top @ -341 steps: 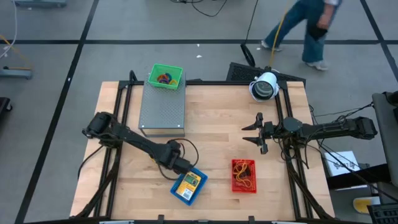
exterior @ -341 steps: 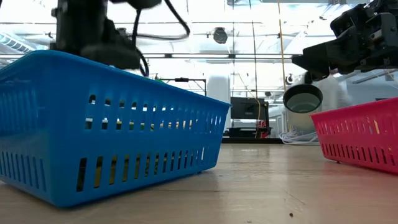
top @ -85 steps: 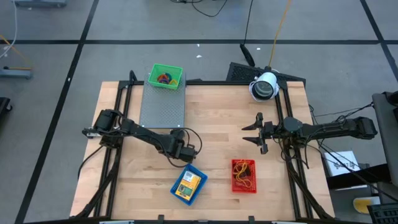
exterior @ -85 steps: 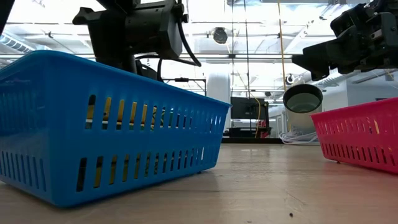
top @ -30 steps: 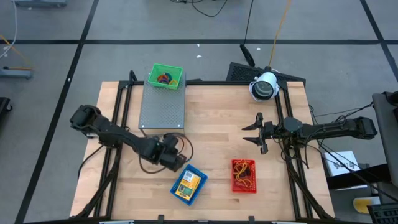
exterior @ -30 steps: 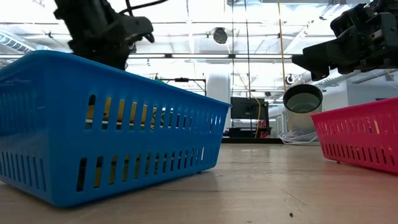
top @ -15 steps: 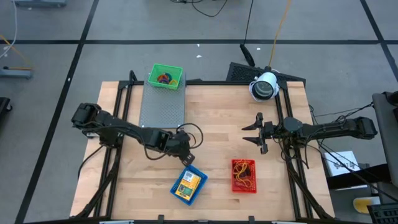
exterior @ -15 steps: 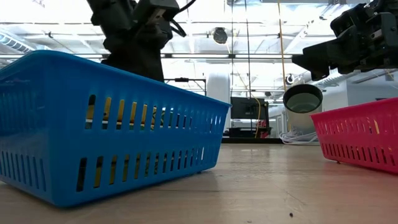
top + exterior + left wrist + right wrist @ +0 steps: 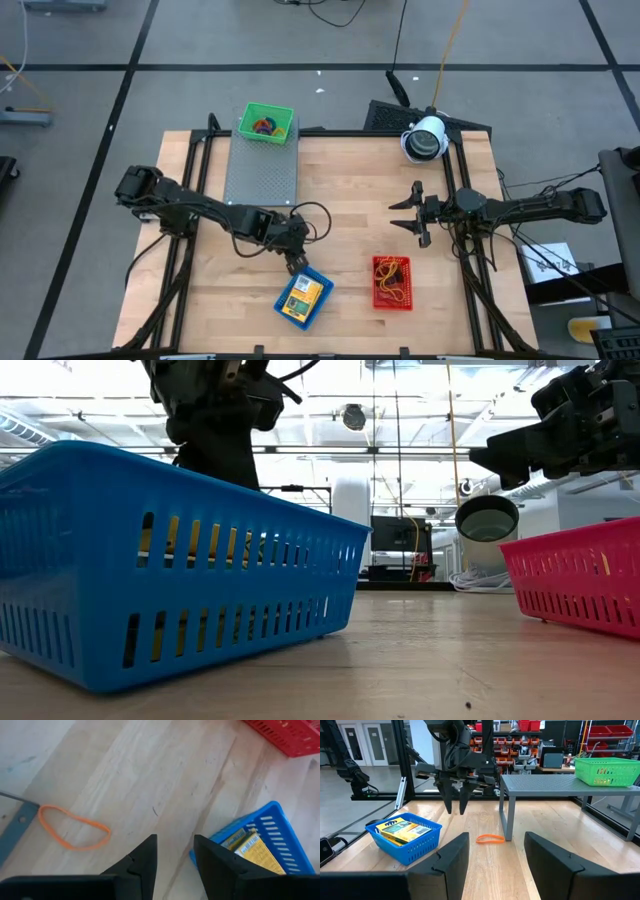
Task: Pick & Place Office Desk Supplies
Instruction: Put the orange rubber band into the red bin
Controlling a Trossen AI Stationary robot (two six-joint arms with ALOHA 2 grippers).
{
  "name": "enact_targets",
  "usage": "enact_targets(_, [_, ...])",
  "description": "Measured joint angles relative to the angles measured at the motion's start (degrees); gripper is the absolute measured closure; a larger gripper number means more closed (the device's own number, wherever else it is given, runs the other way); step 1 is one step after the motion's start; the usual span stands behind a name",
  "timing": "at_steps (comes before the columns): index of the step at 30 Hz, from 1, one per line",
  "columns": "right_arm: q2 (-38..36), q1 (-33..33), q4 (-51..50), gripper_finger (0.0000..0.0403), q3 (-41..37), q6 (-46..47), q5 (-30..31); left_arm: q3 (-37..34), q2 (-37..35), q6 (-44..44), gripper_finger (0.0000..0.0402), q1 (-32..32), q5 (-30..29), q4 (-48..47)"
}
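My left gripper (image 9: 293,265) hangs open and holds nothing, pointing down over the table just beyond the blue basket's (image 9: 303,298) far edge. The left wrist view shows its fingers apart (image 9: 175,855) above bare wood. Yellow-orange packets (image 9: 255,851) lie in the blue basket. An orange rubber band (image 9: 74,827) lies flat on the table by a leg of the grey perforated box (image 9: 261,170). More bands lie in the red basket (image 9: 392,282) and in the green basket (image 9: 266,123), which stands on the box's far end. My right gripper (image 9: 403,213) waits open, held level above the table's right half.
A white round lamp-like unit (image 9: 425,138) stands at the far right corner. Black frame rails run along the table's left (image 9: 190,200) and right (image 9: 462,200) sides. Bare wood (image 9: 350,180) spreads between the grey box and my right arm.
My left gripper has swung toward the table's right edge, over the far side of the blue basket, and has rolled and tipped so that it now points more steeply down. During the last half second it has stayed in place.
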Motion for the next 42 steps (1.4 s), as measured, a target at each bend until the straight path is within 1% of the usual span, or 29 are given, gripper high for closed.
enact_targets(4, [0.0,0.0,0.0,0.0222,0.0,0.0,0.0,0.0,0.0,0.4,0.0263,0.0,1.3,0.7])
enact_targets(13, [0.0,0.0,0.0,0.0222,0.0,0.0,0.0,0.0,0.0,6.9,0.0263,0.1,1.8,1.7])
enact_targets(15, [0.0,0.0,0.0,0.0222,0.0,0.0,0.0,0.2,0.0,8.3,0.0263,0.5,2.6,1.3])
enact_targets(19, [0.0,0.0,0.0,0.0222,0.0,0.0,0.0,2.6,0.0,11.7,0.0263,1.4,4.6,-2.2])
enact_targets(22, [0.0,0.0,0.0,0.0222,0.0,0.0,0.0,5.0,0.0,11.6,0.0263,2.6,4.7,-7.7])
enact_targets(27, [0.0,0.0,0.0,0.0222,0.0,0.0,0.0,8.2,0.5,4.4,0.0264,5.1,4.8,-16.1])
enact_targets(30, [0.0,0.0,0.0,0.0222,0.0,0.0,0.0,8.7,0.8,-2.0,0.0263,6.2,7.2,-18.3])
enact_targets(33, [0.0,0.0,0.0,0.0222,0.0,0.0,0.0,8.8,1.3,-9.2,0.0264,7.2,9.2,-18.7])
enact_targets(37, [0.0,0.0,0.1,0.0222,0.0,0.0,0.0,8.8,3.1,-18.8,0.0265,8.2,9.3,-18.0])
enact_targets(40, [0.0,0.0,0.0,0.0222,0.0,0.0,0.0,8.8,4.7,-22.7,0.0269,8.6,9.6,-16.9])
enact_targets(42, [0.0,0.0,0.1,0.0222,0.0,0.0,0.0,8.8,5.6,-23.7,0.0273,8.6,10.1,-14.6])
